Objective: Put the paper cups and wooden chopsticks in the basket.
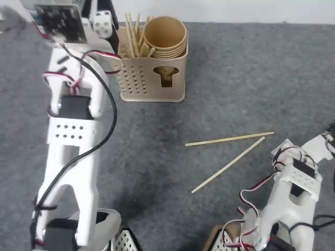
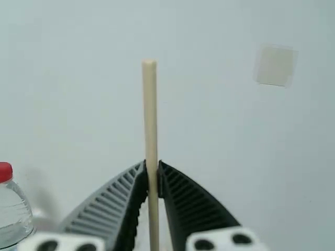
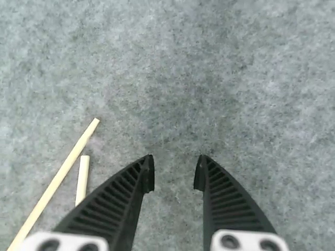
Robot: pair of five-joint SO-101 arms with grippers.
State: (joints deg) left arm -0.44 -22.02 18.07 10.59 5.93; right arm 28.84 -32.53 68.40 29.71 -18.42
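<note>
Currently my left tool [image 2: 152, 180] is clamped on one chopstick [image 2: 150, 115], held upright by the far basket [image 1: 152, 83], I judge for dropping beside the paper cups [image 1: 165, 32]. Half open and empty, my right tool [image 3: 172, 175] hovers near two loose chopsticks [image 1: 229, 139] on the counter [image 1: 251, 78].

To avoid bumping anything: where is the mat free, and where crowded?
Free: the mat right of the basket, beyond the two loose chopsticks; also between basket and chopsticks. Crowded: the basket's left side, where the left arm stands.
</note>
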